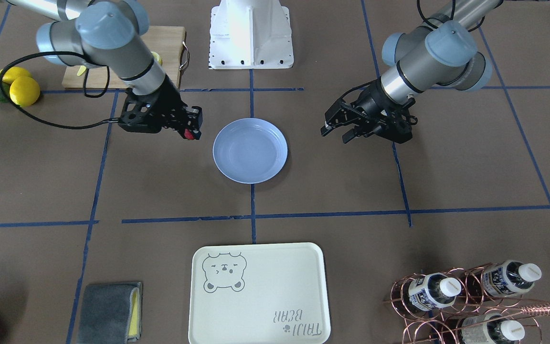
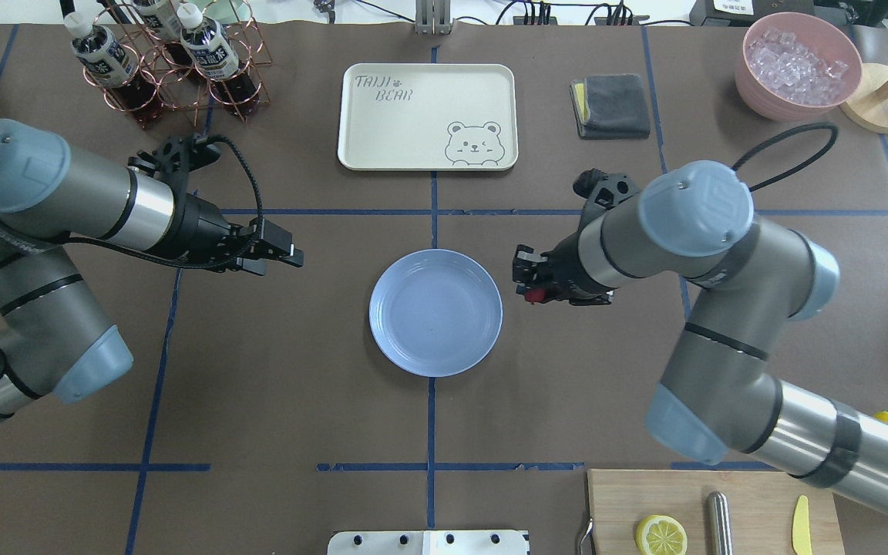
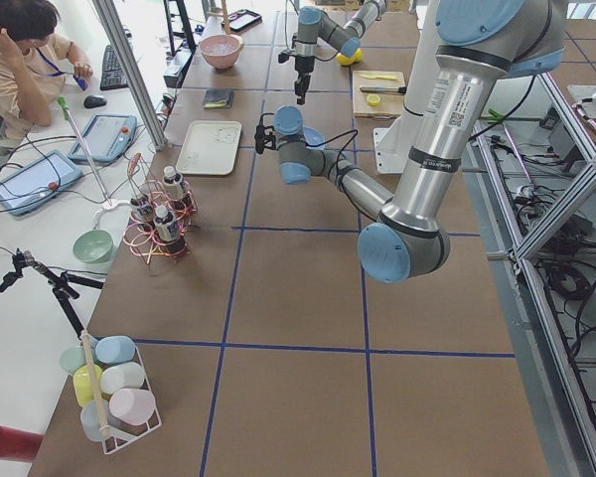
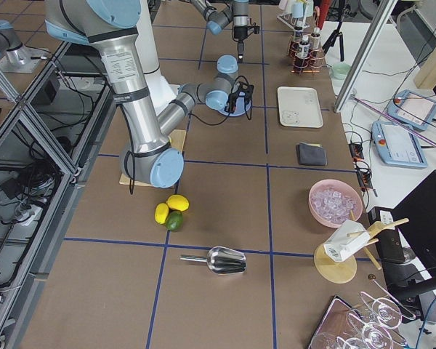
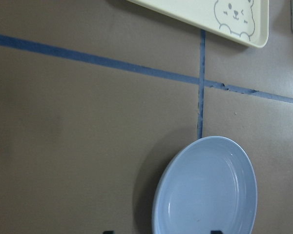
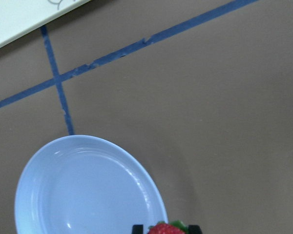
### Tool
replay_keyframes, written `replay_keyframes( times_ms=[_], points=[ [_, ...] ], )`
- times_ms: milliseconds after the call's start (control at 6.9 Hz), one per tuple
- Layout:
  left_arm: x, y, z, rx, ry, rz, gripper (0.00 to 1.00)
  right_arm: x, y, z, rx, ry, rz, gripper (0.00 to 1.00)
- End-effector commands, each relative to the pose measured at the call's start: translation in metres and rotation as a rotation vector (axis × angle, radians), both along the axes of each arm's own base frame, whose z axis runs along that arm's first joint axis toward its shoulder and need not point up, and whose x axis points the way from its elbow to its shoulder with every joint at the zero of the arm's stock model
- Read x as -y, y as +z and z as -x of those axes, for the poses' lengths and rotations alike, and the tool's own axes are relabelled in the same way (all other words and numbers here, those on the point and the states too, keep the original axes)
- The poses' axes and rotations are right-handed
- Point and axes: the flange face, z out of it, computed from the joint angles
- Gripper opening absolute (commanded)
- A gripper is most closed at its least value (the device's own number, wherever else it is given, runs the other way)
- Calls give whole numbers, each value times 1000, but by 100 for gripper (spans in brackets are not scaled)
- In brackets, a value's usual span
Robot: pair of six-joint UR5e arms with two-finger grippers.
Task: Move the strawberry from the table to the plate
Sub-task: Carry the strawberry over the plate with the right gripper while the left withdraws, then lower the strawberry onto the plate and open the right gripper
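Observation:
My right gripper [image 2: 530, 287] is shut on the small red strawberry [image 2: 534, 294], which hangs over the brown table [image 2: 297, 370] just beside the right rim of the light-blue plate [image 2: 435, 312]. In the front view the strawberry [image 1: 189, 134] shows red at the tip of that gripper [image 1: 191, 131], left of the plate [image 1: 250, 150]. The right wrist view has the strawberry [image 6: 165, 228] at its bottom edge between the fingers, the plate [image 6: 88, 190] below left. My left gripper [image 2: 290, 258] stands open and holds nothing, left of the plate and apart from it. The plate [image 5: 205, 190] has nothing on it.
A cream bear-print tray [image 2: 427, 116] lies beyond the plate. A copper bottle rack [image 2: 159, 65] stands far left, a grey cloth [image 2: 610, 105] and a pink bowl of ice [image 2: 797, 65] far right. A cutting board [image 2: 714, 512] with a lemon slice is near right.

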Motion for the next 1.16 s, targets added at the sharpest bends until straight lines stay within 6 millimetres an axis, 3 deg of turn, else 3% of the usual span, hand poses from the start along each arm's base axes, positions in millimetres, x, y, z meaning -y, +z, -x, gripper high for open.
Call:
replay_keyframes(
  times_ms=[0, 145, 290, 1014],
  points=[
    [-7, 44, 43, 61, -5, -84, 72, 13, -52, 83, -18, 87, 44, 0],
    [-8, 65, 70, 97, -13, -133, 73, 19, -60, 100, -27, 107, 47, 0],
    [-11, 68, 75, 100, -12, -140, 74, 12, -52, 119, -52, 95, 57, 0],
    [-10, 65, 72, 97, -14, -143, 77, -2, -28, 147, -110, 92, 50, 0]
  ],
)
